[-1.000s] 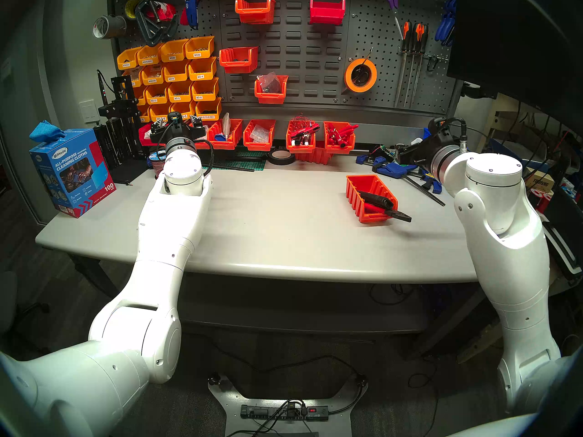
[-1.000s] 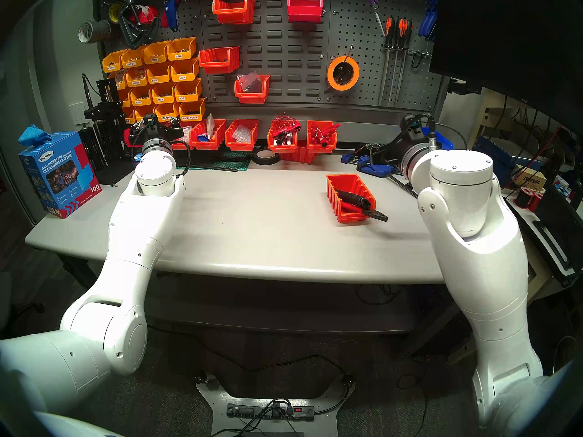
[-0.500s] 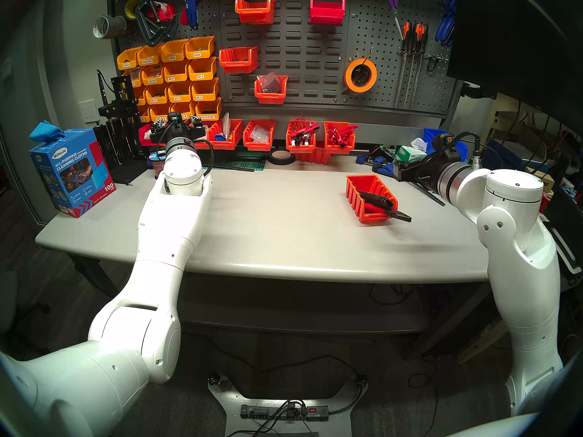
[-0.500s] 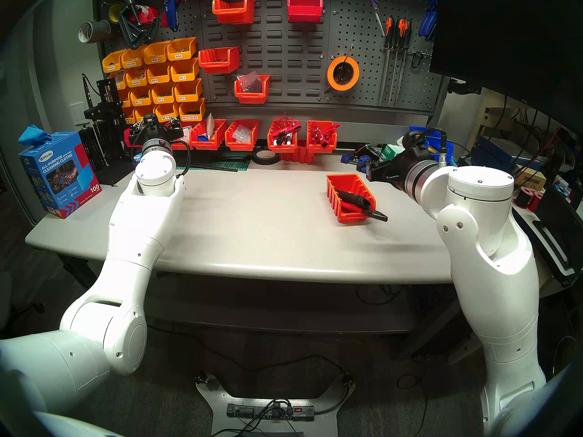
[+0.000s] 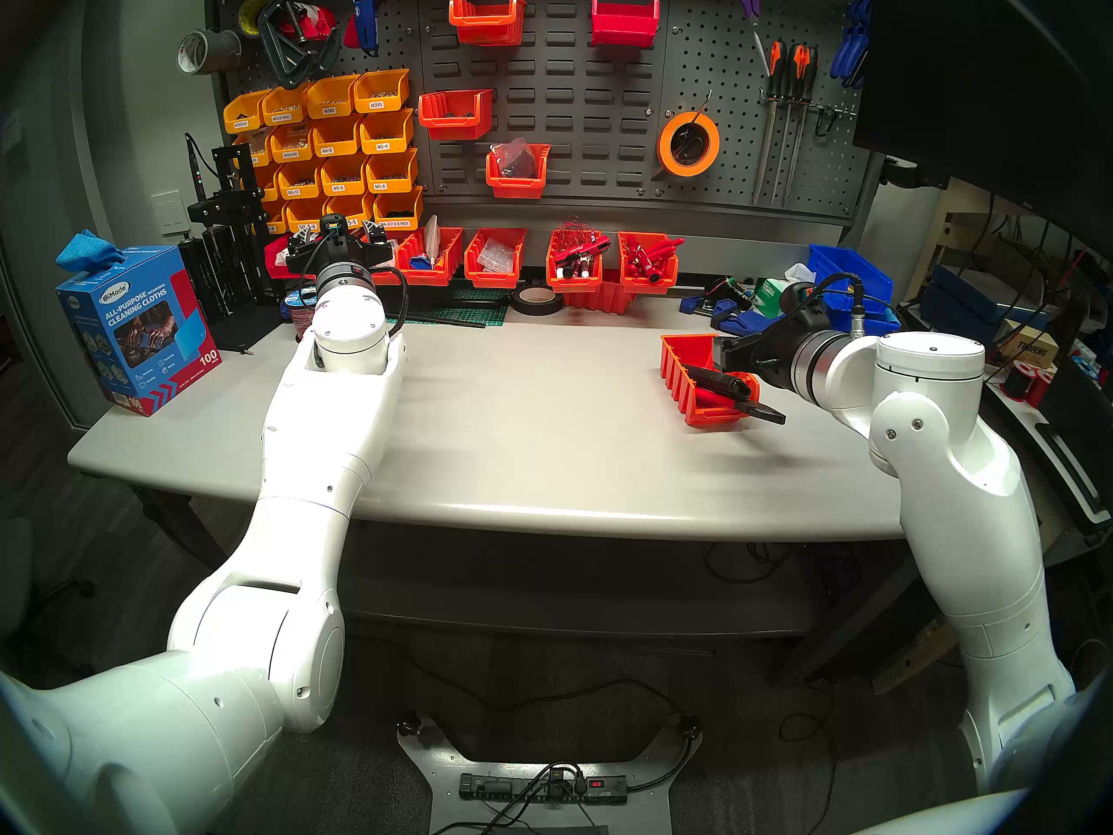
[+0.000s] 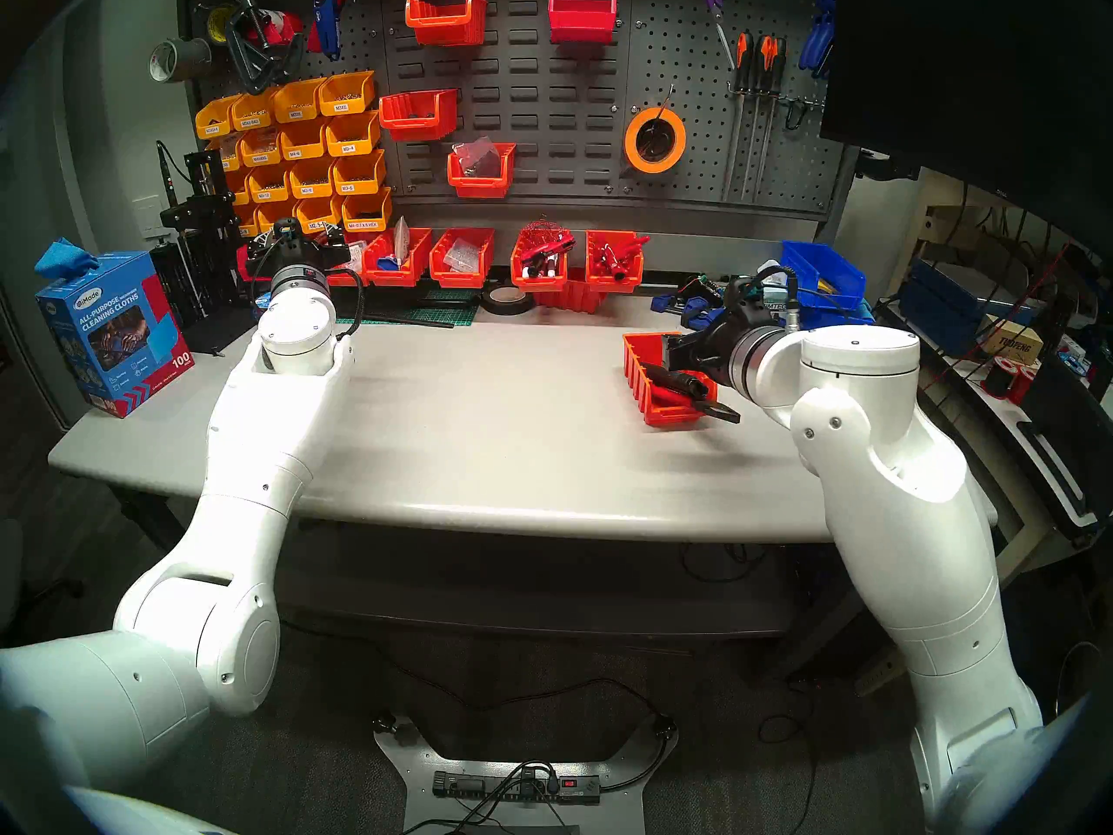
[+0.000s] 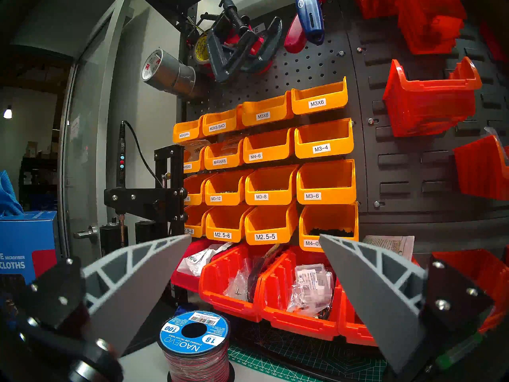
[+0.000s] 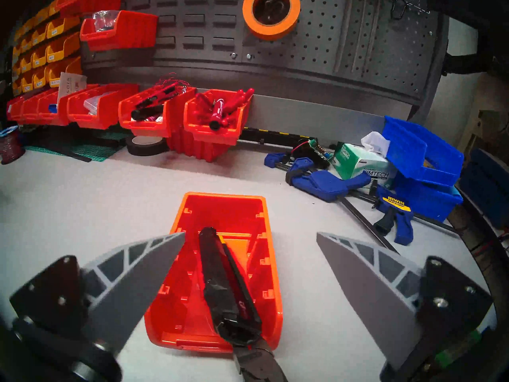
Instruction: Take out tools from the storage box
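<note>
A: Since the earlier frame the right gripper (image 5: 726, 355) has swung in from the blue clamps and now hangs above the front of the small orange-red plastic bin (image 5: 680, 367) on the grey table (image 5: 512, 424). Left arm did not move.

B: In the head view, how far is the task?

A: Nothing is out yet. The black long tool (image 5: 720, 382) and the red-handled pliers (image 5: 765, 413) lie in the bin; the pliers' black jaws poke over its open front.

B: And the right wrist view?

A: Grey fingers (image 8: 154, 260) stand wide apart, holding nothing, the bin (image 8: 190, 304) between and below them. The red handles are mostly hidden under the black tool (image 8: 220, 285).

B: Left wrist view?

A: The left gripper (image 7: 254, 279) is spread open and empty, facing yellow labelled bins (image 7: 325, 141); the task's bin is not visible there
</note>
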Controlling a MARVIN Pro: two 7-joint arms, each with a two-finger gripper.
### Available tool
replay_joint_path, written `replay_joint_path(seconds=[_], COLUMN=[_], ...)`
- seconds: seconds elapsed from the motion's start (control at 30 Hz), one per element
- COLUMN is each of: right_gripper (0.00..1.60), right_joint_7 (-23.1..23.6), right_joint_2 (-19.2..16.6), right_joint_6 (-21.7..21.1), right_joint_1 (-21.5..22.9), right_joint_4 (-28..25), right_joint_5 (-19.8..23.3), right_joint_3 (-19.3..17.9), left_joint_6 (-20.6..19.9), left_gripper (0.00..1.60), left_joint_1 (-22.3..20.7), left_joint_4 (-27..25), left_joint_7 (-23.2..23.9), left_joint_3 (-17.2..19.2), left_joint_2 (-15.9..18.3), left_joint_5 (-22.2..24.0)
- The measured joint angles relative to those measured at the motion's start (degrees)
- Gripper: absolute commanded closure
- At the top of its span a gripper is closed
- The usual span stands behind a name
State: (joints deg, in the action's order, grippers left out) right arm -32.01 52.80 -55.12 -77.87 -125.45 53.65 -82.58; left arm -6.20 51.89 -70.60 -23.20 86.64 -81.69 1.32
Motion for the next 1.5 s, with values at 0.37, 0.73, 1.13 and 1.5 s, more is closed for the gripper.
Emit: replay_joint_path(seconds=[0.37, 0.73, 1.13, 1.5], right_gripper=[0.0, 0.0, 0.0, 0.0], right_joint_7=[1.7, -0.01, -1.91, 2.29], right_joint_2=[-2.95, -4.0, -4.02, -4.31], right_joint_6=[0.0, 0.0, 0.06, 1.64], right_joint_1=[0.75, -1.06, -2.16, -2.38], right_joint_4=[-0.89, -1.47, -0.92, -0.27], right_joint_5=[-0.84, -1.89, -2.87, -1.06], right_joint_3=[0.8, 0.39, 0.53, 0.06], left_joint_6=[0.0, 0.0, 0.0, 0.0], left_gripper=[0.0, 0.0, 0.0, 0.0], left_joint_1=[0.0, 0.0, 0.0, 0.0], left_joint_4=[0.0, 0.0, 0.0, 0.0], left_joint_7=[-0.1, -0.19, -0.29, -0.38], left_joint_3=[-0.14, -0.26, -0.4, -0.55], left_joint_2=[0.09, 0.17, 0.28, 0.39], left_joint_5=[0.14, 0.27, 0.43, 0.57])
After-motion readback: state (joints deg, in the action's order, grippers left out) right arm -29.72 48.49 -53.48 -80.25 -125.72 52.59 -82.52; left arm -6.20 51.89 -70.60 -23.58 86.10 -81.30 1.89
